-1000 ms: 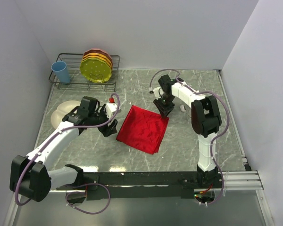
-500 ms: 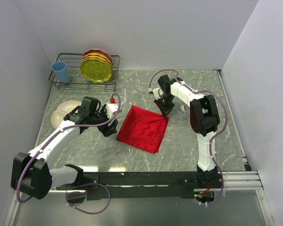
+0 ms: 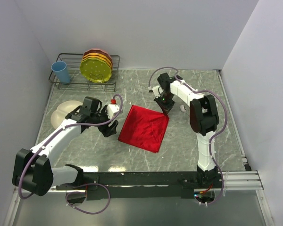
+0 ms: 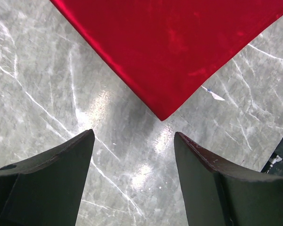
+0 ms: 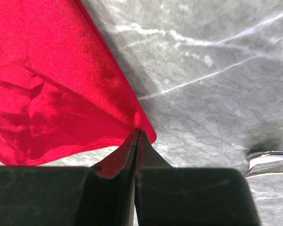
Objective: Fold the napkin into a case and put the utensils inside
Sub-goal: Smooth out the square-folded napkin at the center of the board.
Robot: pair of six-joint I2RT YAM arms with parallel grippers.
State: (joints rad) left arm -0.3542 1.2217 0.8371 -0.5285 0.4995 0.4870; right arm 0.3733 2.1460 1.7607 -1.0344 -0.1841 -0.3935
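Grey marble tabletop [image 3: 188, 141]: red napkin [image 3: 144, 128] lies flat near the middle. Right end effector [image 3: 166, 110] pressed together, pinching the napkin's 2 o'clock corner. Left end effector [image 3: 111, 128] spread, holding nothing, just beside the napkin's 9 o'clock corner.

The right pincer [image 5: 136, 135] has closed onto the far corner of the napkin [image 5: 47, 84], pinching the cloth tight.

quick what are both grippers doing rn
Left gripper: open, holding nothing, just short of a corner of the napkin.
Right gripper: shut on another corner of the napkin.
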